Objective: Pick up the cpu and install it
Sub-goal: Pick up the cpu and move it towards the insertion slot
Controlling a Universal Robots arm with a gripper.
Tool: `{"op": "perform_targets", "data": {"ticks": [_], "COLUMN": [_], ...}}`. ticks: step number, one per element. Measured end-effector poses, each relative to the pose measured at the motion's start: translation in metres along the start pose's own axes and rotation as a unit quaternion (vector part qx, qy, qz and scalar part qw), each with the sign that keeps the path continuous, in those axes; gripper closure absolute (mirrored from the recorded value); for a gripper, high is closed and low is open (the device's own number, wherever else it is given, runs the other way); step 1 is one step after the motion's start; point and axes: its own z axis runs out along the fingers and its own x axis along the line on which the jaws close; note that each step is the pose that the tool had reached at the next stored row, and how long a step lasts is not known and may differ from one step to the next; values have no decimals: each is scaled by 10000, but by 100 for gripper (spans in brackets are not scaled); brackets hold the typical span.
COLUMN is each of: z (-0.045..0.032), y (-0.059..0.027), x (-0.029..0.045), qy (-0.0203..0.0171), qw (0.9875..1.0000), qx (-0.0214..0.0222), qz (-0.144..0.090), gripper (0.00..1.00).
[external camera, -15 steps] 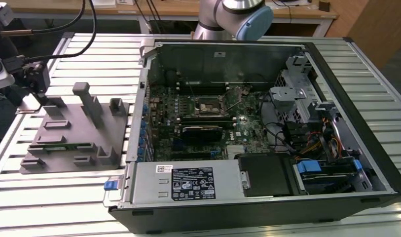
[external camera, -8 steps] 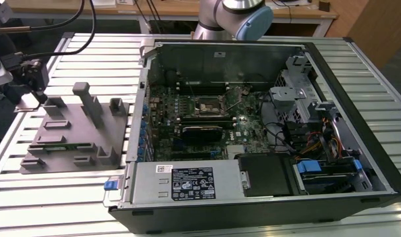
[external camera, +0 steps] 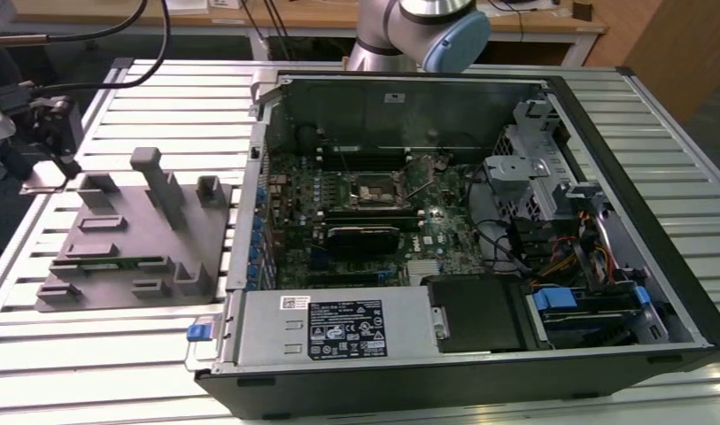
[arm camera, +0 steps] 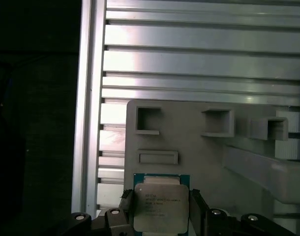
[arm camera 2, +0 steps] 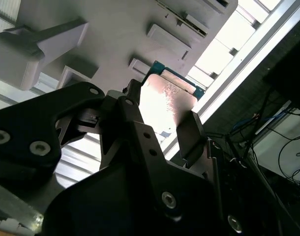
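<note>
First wrist view looks past the gripper onto the cpu. The chip sits pale metal top up, with a green edge showing at one end. A black finger stands hard against each of two opposite sides, so the jaws are drawn in narrow around the chip. Under and beyond it is the grey slotted block, which rests on the ribbed aluminium table. The cpu is lifted clear of the block.

In the second wrist view the chip again shows between the two dark fingers, glaring bright, close to the block's edge.

In the exterior view the block lies at the left of the frame. Beside it, filling the centre and right, is the open computer case. Inside is the green motherboard, with its square socket near the middle. The arm's base joint is at the top.
</note>
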Motion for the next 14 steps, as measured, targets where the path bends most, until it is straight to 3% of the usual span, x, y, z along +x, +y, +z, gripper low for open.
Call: {"op": "perform_targets", "data": {"ticks": [14], "z": [-132], "y": [12], "x": [1], "qy": [0], "qw": [10000], "qx": [0], "qz": [0], "gripper": [46]}}
